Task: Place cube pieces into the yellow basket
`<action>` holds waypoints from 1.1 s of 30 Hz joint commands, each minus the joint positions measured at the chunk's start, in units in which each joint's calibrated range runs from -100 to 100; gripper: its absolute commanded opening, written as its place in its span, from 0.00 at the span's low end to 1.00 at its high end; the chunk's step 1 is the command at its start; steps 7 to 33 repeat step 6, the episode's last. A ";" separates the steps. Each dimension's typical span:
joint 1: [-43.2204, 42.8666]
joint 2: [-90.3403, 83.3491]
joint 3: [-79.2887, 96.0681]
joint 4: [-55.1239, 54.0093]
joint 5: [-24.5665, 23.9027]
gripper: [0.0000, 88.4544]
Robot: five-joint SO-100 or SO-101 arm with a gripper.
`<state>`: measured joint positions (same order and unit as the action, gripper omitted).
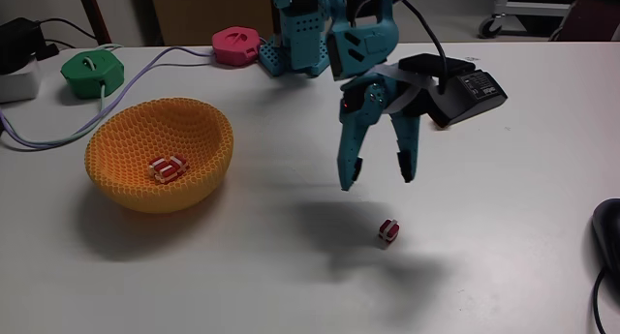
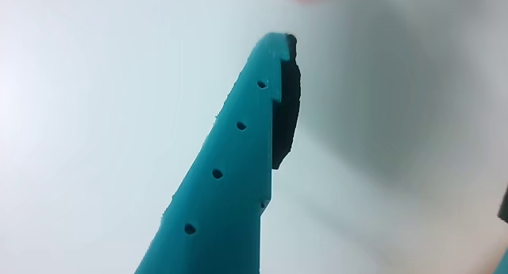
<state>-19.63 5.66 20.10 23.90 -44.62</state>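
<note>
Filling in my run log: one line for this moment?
jaws open above table | gripper empty | small red-and-white cube on table | another in yellow mesh basket

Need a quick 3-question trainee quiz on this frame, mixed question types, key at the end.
1. True or false: the gripper is shut on a cube in the fixed view.
2. Multiple choice: where is the cube outside the basket? A) on the table, below and slightly right of the gripper; B) on the green disc; C) between the fingertips.
3. Fill in: the cubes in the basket lie on its ____.

Key
1. False: the jaws hang open and empty above the table.
2. A
3. Floor, near the middle; two red-and-white ones seem to sit side by side.
</note>
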 commanded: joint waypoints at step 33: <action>-4.60 9.49 4.60 -24.43 -3.27 0.50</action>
